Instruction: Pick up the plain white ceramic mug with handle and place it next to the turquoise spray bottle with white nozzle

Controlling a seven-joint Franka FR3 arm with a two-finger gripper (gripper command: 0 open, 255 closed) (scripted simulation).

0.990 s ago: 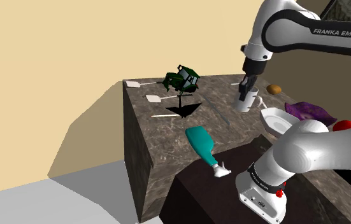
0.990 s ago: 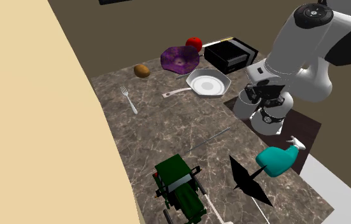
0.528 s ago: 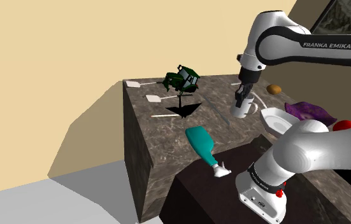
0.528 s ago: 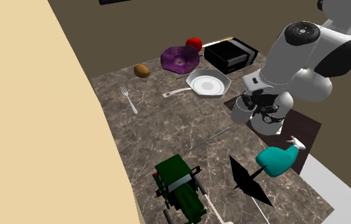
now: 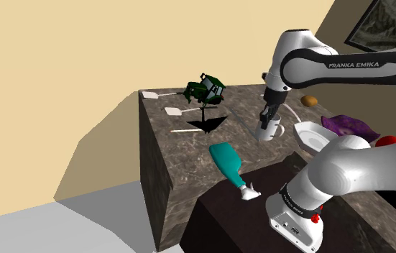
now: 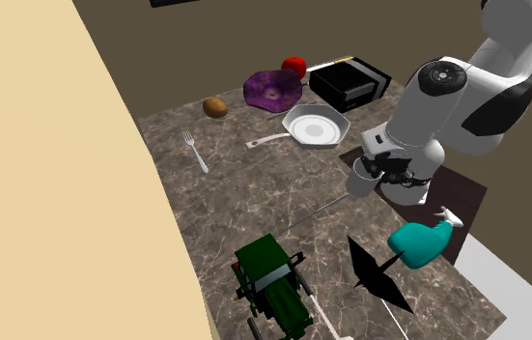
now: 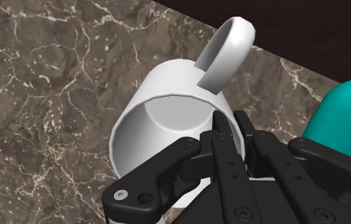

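Note:
The white mug (image 7: 174,102) hangs from my gripper (image 7: 228,130), whose fingers are shut on its rim beside the handle. In the shoulder view the mug (image 5: 268,128) is carried just above the marble counter (image 5: 182,154), with the gripper (image 5: 267,118) on top of it. The turquoise spray bottle (image 5: 226,162) with its white nozzle lies on its side near the counter's front edge, to the mug's lower left. In the second exterior view the mug (image 6: 361,179) is up and left of the bottle (image 6: 418,240).
A green toy tractor (image 6: 271,280), a black origami-like figure (image 6: 375,275), a thin rod (image 6: 317,211), a fork (image 6: 196,153), a white pan (image 6: 314,127), a purple bowl (image 6: 271,90), a brown fruit (image 6: 215,107), a red apple (image 6: 294,66) and a black box (image 6: 350,82) share the counter.
The gripper has carried the mug down and toward the spray bottle, away from the white pan. Nothing else on the counter moved.

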